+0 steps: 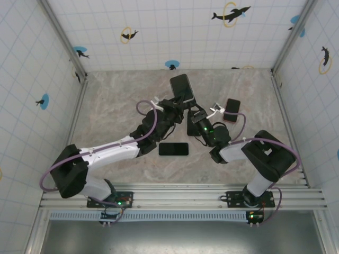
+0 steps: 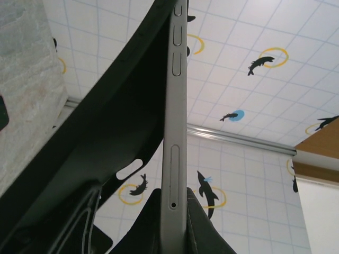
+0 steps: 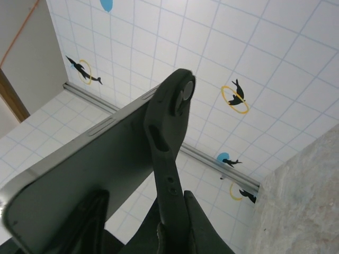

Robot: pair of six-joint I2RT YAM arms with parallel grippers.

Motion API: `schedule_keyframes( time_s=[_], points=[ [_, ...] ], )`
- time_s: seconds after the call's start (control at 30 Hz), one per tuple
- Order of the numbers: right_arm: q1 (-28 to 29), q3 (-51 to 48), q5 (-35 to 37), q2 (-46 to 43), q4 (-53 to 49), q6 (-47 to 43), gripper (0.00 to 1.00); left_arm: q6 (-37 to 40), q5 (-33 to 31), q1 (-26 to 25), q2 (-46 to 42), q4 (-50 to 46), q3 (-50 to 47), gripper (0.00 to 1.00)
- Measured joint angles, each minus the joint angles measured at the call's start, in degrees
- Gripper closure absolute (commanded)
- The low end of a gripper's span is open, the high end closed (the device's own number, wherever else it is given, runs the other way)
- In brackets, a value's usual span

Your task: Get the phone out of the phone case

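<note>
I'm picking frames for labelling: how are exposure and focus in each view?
Top external: even light, soft shadows, everything sharp. Left wrist: the phone case is a near-black silhouette against the bright wall, the phone edge-on and crisp. Right wrist: case dark yet its cut-outs readable, no glare.

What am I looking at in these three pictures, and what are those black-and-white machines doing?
Those are two robot arms, a left arm and a right arm, bolted to a marble-patterned table. One picture looks down from above. The other two come from small cameras on each wrist. Together the arms hold a grey phone up in the air, its black phone case peeled partly away. The left pincer is clamped on the phone, the right pincer on the case's edge. A black phone and another dark phone-like slab lie flat on the table.
</note>
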Motion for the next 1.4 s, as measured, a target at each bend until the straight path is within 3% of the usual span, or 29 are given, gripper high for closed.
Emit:
schedule_keyframes(
  time_s=[0.37,0.9,1.1,1.4],
  points=[
    [1.20,0.09,-1.07,0.79,0.00,-2.86,1.00,0.79,2.51,1.29,-4.31,0.02,-4.20,1.00],
    [4.98,5.42,11.76,1.29,-3.82,-8.17,1.00,1.77,2.40,2.19,3.54,3.76,1.20,1.00],
    [3.91,5.88,11.91,2.58,-2.91,-8.70,1.00,3.08,2.58,2.32,2.40,3.50,1.44,1.00],
    [-0.81,3.37,11.56,1.62,-4.79,-9.16,1.00,3.67,6.88,5.31,-5.95,-0.70,-1.22,1.00]
  ],
)
